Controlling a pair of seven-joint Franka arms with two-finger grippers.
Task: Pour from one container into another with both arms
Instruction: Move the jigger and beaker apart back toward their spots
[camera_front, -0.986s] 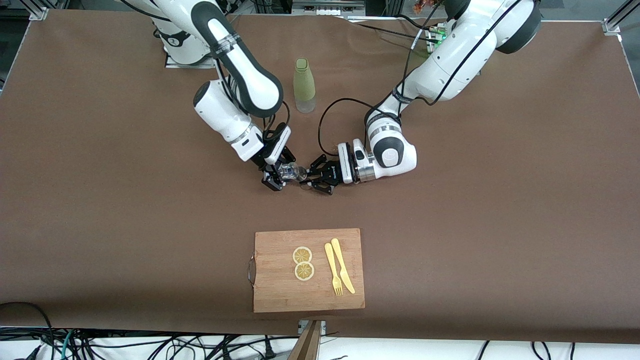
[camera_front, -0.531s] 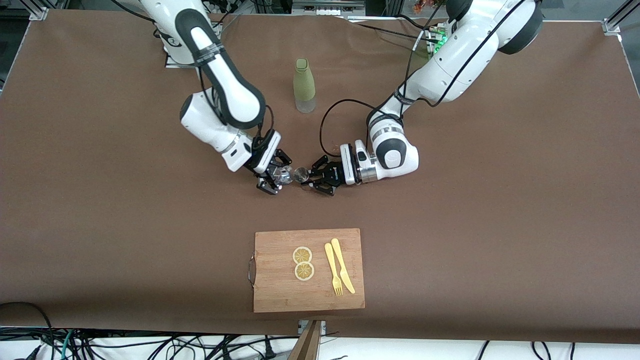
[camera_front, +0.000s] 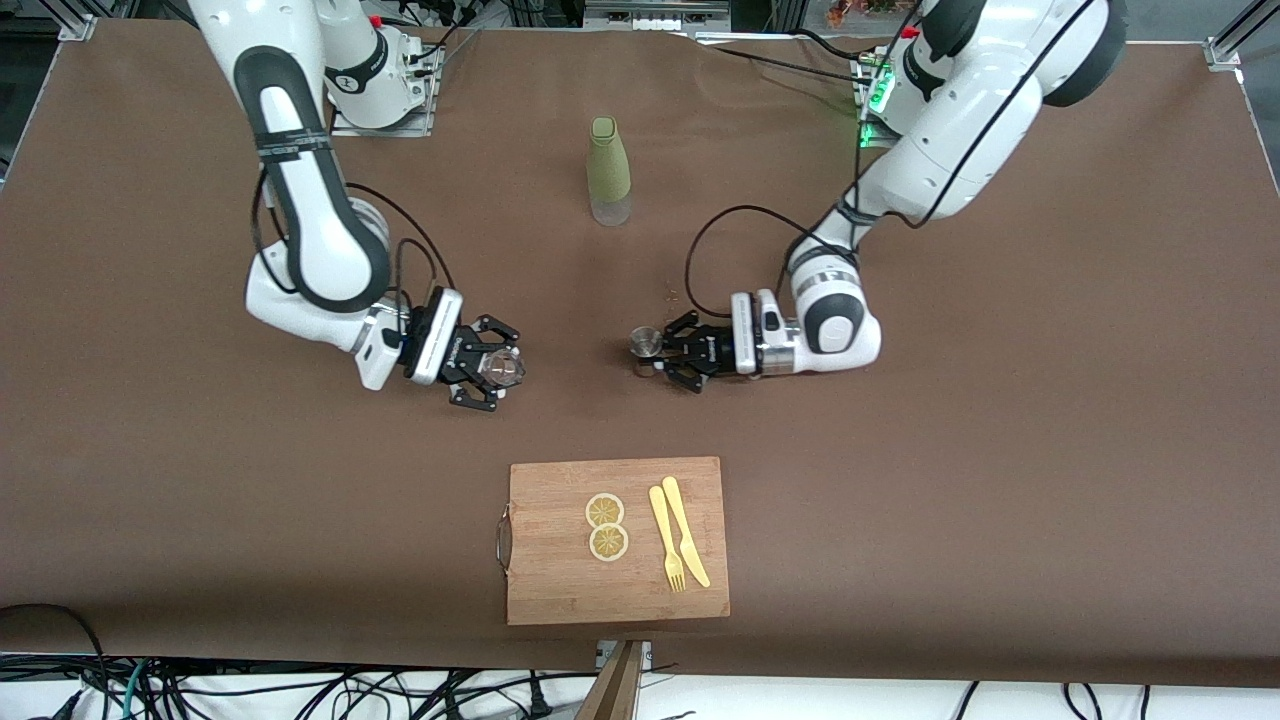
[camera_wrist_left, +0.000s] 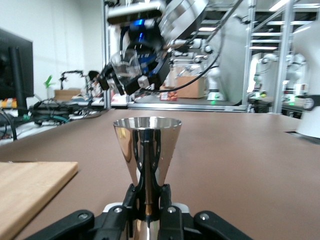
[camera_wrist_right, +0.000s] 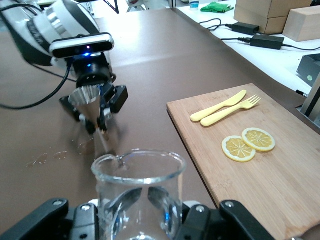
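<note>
Both arms have swung apart: right gripper (camera_front: 487, 368) clamps the glass beaker (camera_front: 500, 367), left gripper (camera_front: 668, 358) clamps the steel jigger (camera_front: 643, 343), each farther from the camera than the cutting board (camera_front: 560, 580).

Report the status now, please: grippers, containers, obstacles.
Left gripper shut on steel jigger, upright. Right gripper shut on glass beaker, tipped forward. Containers apart, nothing between them.

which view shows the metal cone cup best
The left wrist view: the metal cone cup fills the middle, upright in the left gripper. The right wrist view shows it small; the front view shows only its rim from above.
</note>
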